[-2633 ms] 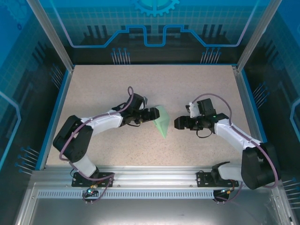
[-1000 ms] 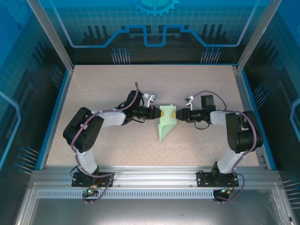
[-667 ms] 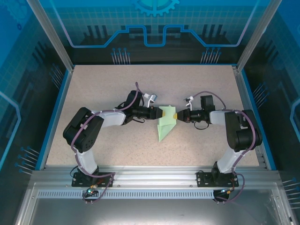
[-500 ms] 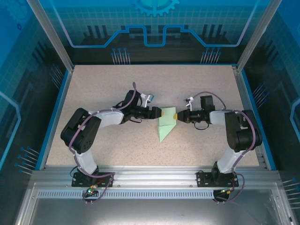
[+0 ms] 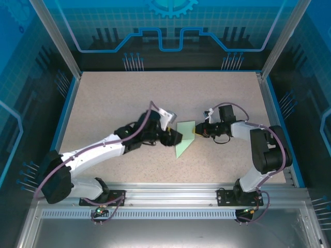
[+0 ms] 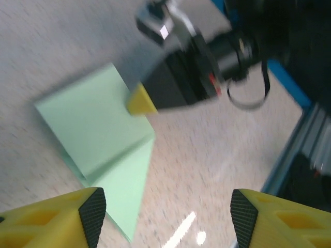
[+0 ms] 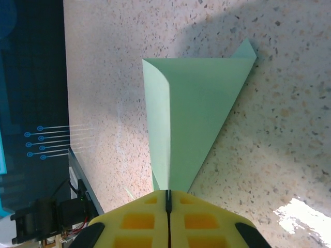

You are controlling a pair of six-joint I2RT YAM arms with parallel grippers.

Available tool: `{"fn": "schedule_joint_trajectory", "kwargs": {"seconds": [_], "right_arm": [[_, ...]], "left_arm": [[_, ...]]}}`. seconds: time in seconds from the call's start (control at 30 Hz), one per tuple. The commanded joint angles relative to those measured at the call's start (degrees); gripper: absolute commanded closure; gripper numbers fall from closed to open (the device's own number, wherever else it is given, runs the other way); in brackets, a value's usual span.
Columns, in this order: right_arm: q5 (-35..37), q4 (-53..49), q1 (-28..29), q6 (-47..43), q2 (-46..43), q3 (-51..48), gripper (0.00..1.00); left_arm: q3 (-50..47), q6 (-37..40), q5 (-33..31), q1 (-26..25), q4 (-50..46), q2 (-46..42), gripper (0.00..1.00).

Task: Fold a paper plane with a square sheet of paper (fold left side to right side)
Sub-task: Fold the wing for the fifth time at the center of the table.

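Note:
The square sheet of paper (image 5: 185,137) lies folded into a pale mint-green pointed shape at the table's middle, its tip toward the near edge. My right gripper (image 5: 195,130) is shut on its right edge. In the right wrist view the paper (image 7: 199,113) runs straight out from between the closed yellow fingers (image 7: 166,199), one flap curling up. My left gripper (image 5: 175,137) hovers at the paper's left side, open and holding nothing. In the blurred left wrist view its pads (image 6: 93,211) stand wide apart around the gripper's middle (image 6: 168,217), above the paper (image 6: 95,126).
The speckled table (image 5: 129,98) has a blue raised rim (image 5: 280,124) on the left, right and far sides. An aluminium rail (image 5: 170,194) with both arm bases runs along the near edge. Dark panels with blue circuit patterns wall in the cell.
My left gripper let go of the paper's left edge, opened and pulled back toward the near side. My right gripper closed on the right edge and holds it.

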Motion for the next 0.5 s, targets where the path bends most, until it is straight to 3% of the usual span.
{"fn": "schedule_joint_trajectory", "kwargs": {"seconds": [0.0,0.2,0.47], "right_arm": [[2.7,-5.5,1.6,2.4,-0.8,2.8,0.93],[3.7,-6.3,1.9,4.3,0.2,3.4,0.93],[4.2,-6.8,2.5,4.5,0.9,3.7,0.93]], "left_arm": [[-0.8,-1.0,-8.2,-5.8,-4.7,4.1,0.31],[8.6,-1.4,-19.6,-13.0,-10.9,16.9,0.25],[20.3,-1.6,-31.9,-16.9,-22.1,29.5,0.26]]}}
